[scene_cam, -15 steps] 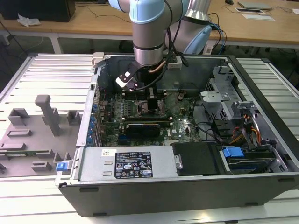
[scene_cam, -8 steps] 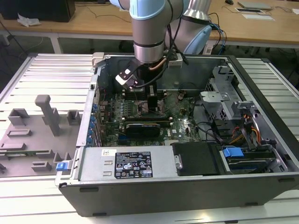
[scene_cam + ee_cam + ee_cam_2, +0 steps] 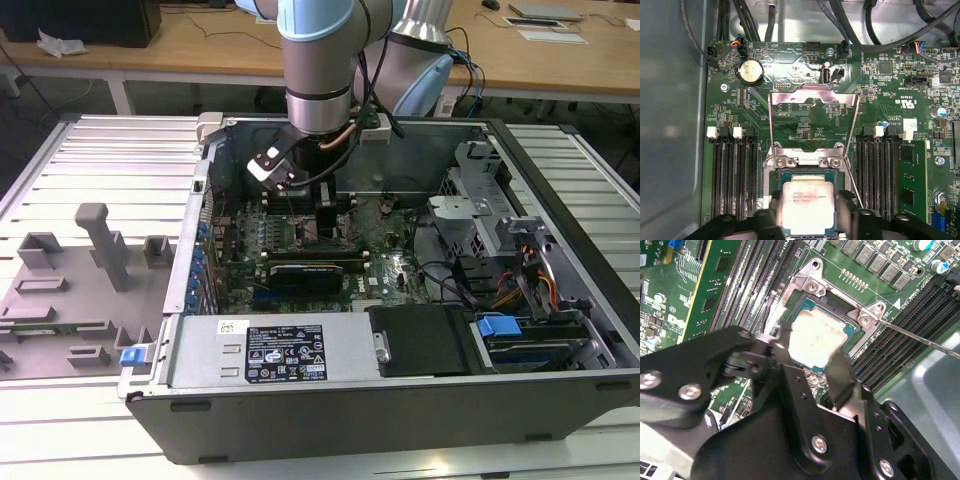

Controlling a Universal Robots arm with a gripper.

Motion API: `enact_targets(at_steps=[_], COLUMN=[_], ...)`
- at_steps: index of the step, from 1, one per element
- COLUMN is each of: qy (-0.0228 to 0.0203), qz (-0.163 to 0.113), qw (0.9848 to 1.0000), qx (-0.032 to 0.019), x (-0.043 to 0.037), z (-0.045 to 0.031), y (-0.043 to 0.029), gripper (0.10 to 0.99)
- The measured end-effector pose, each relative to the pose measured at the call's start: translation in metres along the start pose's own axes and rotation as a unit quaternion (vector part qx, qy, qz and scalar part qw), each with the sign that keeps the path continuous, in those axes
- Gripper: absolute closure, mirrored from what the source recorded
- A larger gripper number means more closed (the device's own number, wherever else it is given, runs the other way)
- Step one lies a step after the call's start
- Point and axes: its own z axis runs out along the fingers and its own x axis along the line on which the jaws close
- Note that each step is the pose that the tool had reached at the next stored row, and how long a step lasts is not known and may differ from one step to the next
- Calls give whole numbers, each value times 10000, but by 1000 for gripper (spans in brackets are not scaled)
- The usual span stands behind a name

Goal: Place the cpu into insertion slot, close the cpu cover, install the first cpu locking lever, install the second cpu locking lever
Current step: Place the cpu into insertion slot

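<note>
Deep inside the open computer case (image 3: 300,350), my gripper (image 3: 328,225) hangs over the motherboard (image 3: 390,265). In both wrist views its black fingers (image 3: 845,210) stand open on two opposite sides of the cpu (image 3: 807,206), a silver-grey square chip (image 3: 817,337). The chip lies over the insertion slot (image 3: 805,175), whose dark frame (image 3: 832,307) shows beyond it; I cannot tell whether it is seated. Behind the slot the cpu cover (image 3: 812,96) is swung open and back. A thin locking lever (image 3: 856,182) stands raised beside the slot, seen as a wire rod (image 3: 920,336).
Long black memory slots (image 3: 732,180) flank the socket on both sides. A green card (image 3: 912,180) and a coin battery (image 3: 751,71) lie nearby, with black cables (image 3: 860,25) above. Beside the case on the exterior view's left sits a grey fixture tray (image 3: 70,290); drive bays (image 3: 530,290) fill its right.
</note>
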Motion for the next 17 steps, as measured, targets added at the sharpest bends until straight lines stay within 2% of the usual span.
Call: enact_targets(at_steps=[1, 2, 3, 4, 5, 6, 7, 12, 14, 15, 17], qy=[0, 0, 0, 0, 0, 0, 0, 0, 46, 62, 69], qz=[0, 0, 0, 0, 0, 0, 0, 0, 0, 0, 1], qw=[10000, 10000, 10000, 10000, 10000, 10000, 10000, 10000, 9999, 9999, 9998], qx=[0, 0, 0, 0, 0, 0, 0, 2, 119, 152, 164], x=[0, 0, 0, 0, 0, 0, 0, 0, -2, -2, -2], z=[0, -1, -1, -1, -2, -2, -2, -4, -3, -2, -2], y=[0, 0, 0, 0, 0, 0, 0, 0, 7, 10, 10], gripper=[553, 678, 678, 800, 859, 859, 980, 980, 980, 980, 980])
